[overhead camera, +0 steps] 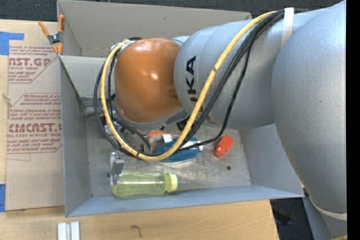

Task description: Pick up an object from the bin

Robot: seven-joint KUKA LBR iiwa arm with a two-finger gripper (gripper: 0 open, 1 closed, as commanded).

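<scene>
Tool [117, 168] is low in the near-left corner of the bin [169, 19], just beside the left end of the yellow-green bottle [143, 184]. The bottle's long axis runs along the near wall (left-right in view). Can't tell how far the tool is open; no visible hold.

**Occlusions in the bin.** The orange wrist cover [147, 78] and the grey arm [247, 81] lie over the middle of the bin [74, 137], and we cannot see the floor beneath them. A blue thing [171, 150] shows as a sliver under the yellow cable [147, 158], and we cannot tell its kind. Just above it, a white-and-red scrap [163, 136] is too small for us to name. Cables partly screen the metal piece [116, 166] at the left end of the yellow-green bottle [143, 184]. The right and lower edges cut off the arm.
</scene>
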